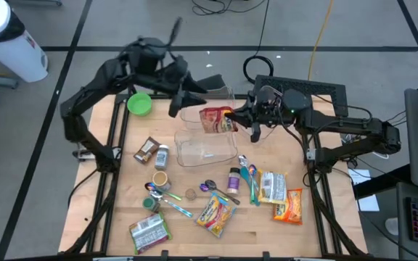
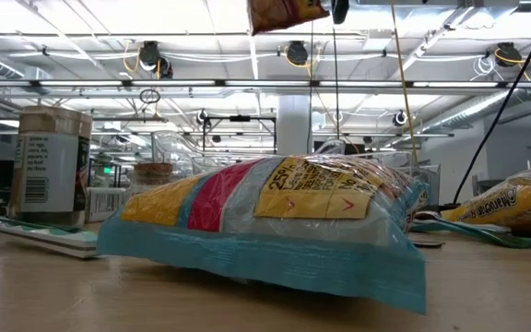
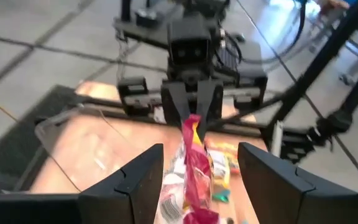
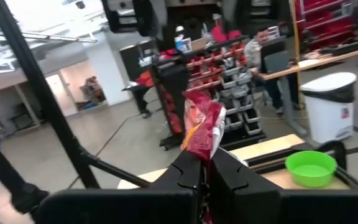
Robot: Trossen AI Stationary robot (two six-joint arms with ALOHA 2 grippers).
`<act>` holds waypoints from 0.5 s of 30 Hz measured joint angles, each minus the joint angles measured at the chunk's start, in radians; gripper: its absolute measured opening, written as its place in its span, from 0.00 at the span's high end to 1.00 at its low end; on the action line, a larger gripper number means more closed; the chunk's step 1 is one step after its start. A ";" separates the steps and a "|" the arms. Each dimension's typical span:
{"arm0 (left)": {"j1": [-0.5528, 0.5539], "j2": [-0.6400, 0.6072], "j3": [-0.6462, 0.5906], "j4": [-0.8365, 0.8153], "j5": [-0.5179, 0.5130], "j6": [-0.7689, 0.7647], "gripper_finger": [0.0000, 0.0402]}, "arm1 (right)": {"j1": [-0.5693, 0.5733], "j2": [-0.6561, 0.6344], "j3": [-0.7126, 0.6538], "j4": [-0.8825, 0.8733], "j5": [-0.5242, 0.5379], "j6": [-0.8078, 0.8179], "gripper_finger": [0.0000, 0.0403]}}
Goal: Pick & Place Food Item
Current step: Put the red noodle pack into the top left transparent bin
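Red snack bag [image 1: 217, 119] hangs in the air above the far-centre of the table, over the clear plastic containers. The right gripper [image 1: 232, 114] is closed tight on one edge of it; in the right wrist view the two fingers [image 4: 188, 171] pinch the bag's seam and the pouch [image 4: 202, 127] stands up crumpled above them. The left gripper [image 3: 199, 163] sits just on the far-left side of the bag, jaws parted with the bag still beyond the fingertips and no contact visible on either pad; it holds nothing.

Handling, judged: the bag is light, thin-walled film, soft and crinkly, with loose contents that shift. It sags from a single pinch point and will swing on fast moves. Film looks glossy, so likely slippery; the sealed seam is the best place to grip, as it is flat and stiffer than the body. Squeezing the belly risks crushing what is inside.

Containers: clear plastic tub [image 1: 205, 148] at table centre looks empty. A second clear tub [image 1: 216, 95] lies farther back, partly under the grippers; contents cannot be told. Green bowl [image 1: 139, 104] at far left appears empty.

In the low view a blue-edged packet [image 2: 265, 226] lying on the table fills the foreground.
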 joint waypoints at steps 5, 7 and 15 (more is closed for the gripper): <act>-0.036 0.102 0.097 -0.069 0.001 0.036 0.46 | 0.000 0.000 0.001 -0.031 -0.008 0.007 1.00; -0.047 0.125 0.107 -0.068 0.002 0.037 0.46 | 0.000 0.000 0.001 -0.035 -0.008 0.007 1.00; -0.061 0.166 0.108 -0.104 0.000 0.055 0.46 | 0.001 0.000 0.001 -0.036 -0.015 0.007 1.00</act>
